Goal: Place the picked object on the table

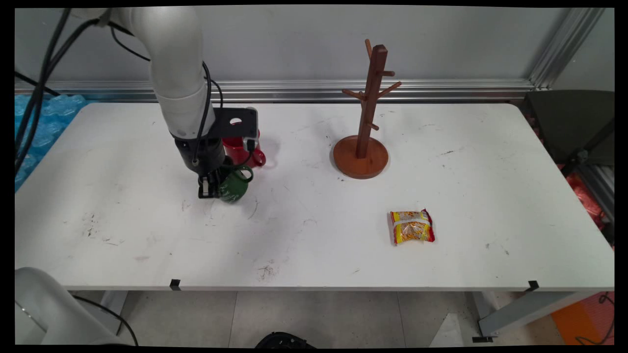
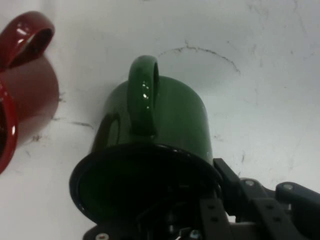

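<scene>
The table [image 1: 314, 235] carried everything within the arm's reach. A wooden mug tree [image 1: 365, 117] stood upright at the back, well right of the arm, its pegs bare. A red mug [image 1: 240, 149] sat near the back, left of centre, just behind a green mug [image 1: 234, 185]. The jaws [image 1: 210, 187] gripped the green mug by its rim — one finger apparently inside the mouth — so it hung tilted, handle uppermost in the hand view, low over the table. A snack packet [image 1: 412, 227] lay flat, front right, well apart.
</scene>
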Robot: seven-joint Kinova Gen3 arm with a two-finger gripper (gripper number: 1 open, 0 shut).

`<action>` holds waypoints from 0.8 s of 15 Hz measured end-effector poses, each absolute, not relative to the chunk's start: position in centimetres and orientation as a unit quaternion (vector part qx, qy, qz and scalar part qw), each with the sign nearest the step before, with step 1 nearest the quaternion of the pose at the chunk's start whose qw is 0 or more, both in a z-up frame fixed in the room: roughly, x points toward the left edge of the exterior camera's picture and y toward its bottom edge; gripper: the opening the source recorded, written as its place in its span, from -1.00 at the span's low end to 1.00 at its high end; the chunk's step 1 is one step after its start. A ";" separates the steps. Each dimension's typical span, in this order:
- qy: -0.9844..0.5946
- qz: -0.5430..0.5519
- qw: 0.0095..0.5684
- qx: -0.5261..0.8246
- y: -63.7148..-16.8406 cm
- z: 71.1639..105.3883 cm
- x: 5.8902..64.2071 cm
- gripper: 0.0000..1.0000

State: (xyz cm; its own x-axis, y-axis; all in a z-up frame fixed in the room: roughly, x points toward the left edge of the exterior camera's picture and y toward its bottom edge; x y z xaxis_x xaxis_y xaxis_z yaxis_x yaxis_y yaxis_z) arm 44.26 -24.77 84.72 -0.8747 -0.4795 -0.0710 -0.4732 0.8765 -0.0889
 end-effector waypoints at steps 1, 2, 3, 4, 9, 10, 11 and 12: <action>0.969 -0.034 0.047 -0.241 -24.8 84.5 44.2 -1.00; 0.970 -0.033 0.049 -0.235 -24.9 84.3 44.2 -1.00; 0.972 -0.032 0.052 -0.228 -24.9 84.0 44.1 -1.00; 0.973 -0.031 0.055 -0.223 -25.0 83.8 44.1 -1.00; 0.977 -0.030 0.064 -0.202 -25.1 82.9 43.8 1.00; 0.978 -0.029 0.065 -0.198 -25.1 82.7 43.7 1.00; 0.978 -0.028 0.064 -0.194 -25.0 82.6 43.6 1.00; 0.979 -0.027 0.063 -0.190 -25.0 82.4 43.5 1.00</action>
State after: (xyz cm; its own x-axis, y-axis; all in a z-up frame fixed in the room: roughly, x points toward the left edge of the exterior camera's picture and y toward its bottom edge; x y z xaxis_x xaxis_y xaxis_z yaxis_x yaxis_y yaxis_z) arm 43.48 -24.99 82.42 -0.9197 -0.3762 -0.1121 -0.3693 0.9261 -0.0776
